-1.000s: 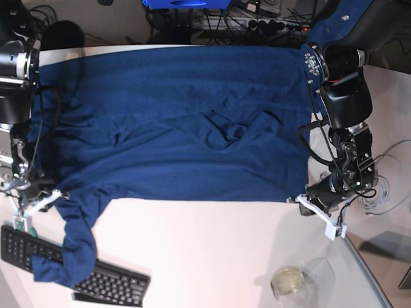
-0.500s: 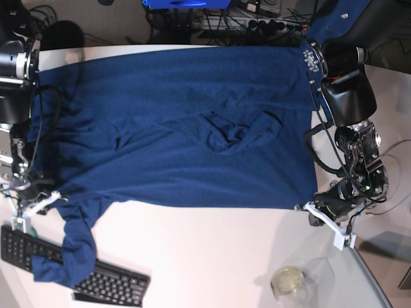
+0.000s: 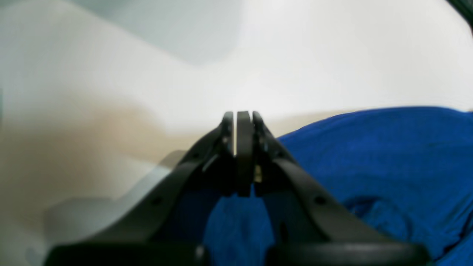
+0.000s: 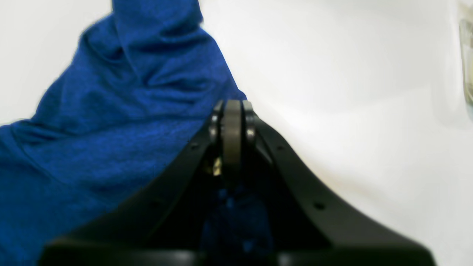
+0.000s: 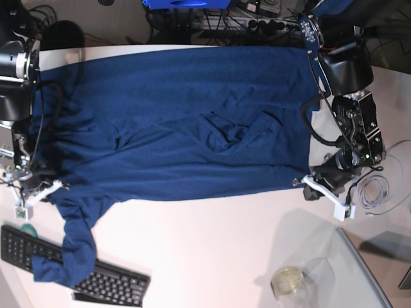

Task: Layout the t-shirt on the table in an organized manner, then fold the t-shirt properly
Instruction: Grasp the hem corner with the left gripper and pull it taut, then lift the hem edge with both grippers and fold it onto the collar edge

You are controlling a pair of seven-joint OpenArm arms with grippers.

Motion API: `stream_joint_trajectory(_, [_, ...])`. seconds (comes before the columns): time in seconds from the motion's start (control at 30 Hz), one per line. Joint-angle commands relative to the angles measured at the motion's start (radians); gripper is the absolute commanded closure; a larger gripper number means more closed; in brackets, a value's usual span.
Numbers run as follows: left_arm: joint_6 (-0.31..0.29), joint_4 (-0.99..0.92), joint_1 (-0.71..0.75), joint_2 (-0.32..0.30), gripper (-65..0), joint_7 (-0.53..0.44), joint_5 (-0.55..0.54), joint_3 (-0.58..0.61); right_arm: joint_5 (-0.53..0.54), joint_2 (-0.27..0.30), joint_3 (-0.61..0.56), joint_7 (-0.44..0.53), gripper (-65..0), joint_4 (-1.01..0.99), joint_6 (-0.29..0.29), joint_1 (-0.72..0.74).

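Two grippers are each pinched tight on an edge of the t-shirt (image 5: 186,122): the left gripper (image 5: 307,185) at the corner nearest the glass panel (image 5: 363,269), the right gripper (image 5: 54,187) at the opposite side by a sleeve. Between them the navy shirt lies spread across the white table (image 5: 205,250), bunched in wrinkles at its middle. One sleeve trails over a black keyboard (image 5: 96,279). A small round dish (image 5: 288,280) sits near the panel.

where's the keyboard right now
In the base view the black keyboard lies at the bottom left corner of the table, with the t-shirt sleeve draped over its middle.
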Motion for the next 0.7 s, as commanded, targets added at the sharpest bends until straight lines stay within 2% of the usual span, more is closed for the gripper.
stream_joint_trajectory(0.0, [-0.004, 0.046, -0.014, -0.013, 0.0, -0.009, -0.02, 0.003, 0.005, 0.02, 0.002, 0.026, -0.2, 0.023, 0.004, 0.027])
stream_joint_trajectory(0.2, [-0.006, 0.232, 0.079, -0.006, 0.0, 0.08, -0.026, -0.003, 0.005, 0.041, 0.002, 0.021, -0.2, 0.032, 0.006, 0.004])
stream_joint_trajectory(0.4, [-0.006, 0.359, 0.216, -0.009, 0.0, 0.084, -0.026, -0.003, 0.005, 0.052, 0.004, 0.019, -0.5, 0.105, 0.004, -0.053])
stream_joint_trajectory(0.53, [-0.007, 0.381, 0.274, -0.006, 0.0, 0.079, -0.026, -0.003, 0.006, 0.055, 0.011, -0.077, -0.2, 0.109, 0.001, -0.058])
stream_joint_trajectory(0.67, [-0.007, 0.419, 0.311, -0.006, 0.0, 0.079, -0.026, -0.004, 0.006, 0.055, 0.011, -0.082, -0.2, 0.11, 0.001, -0.078])
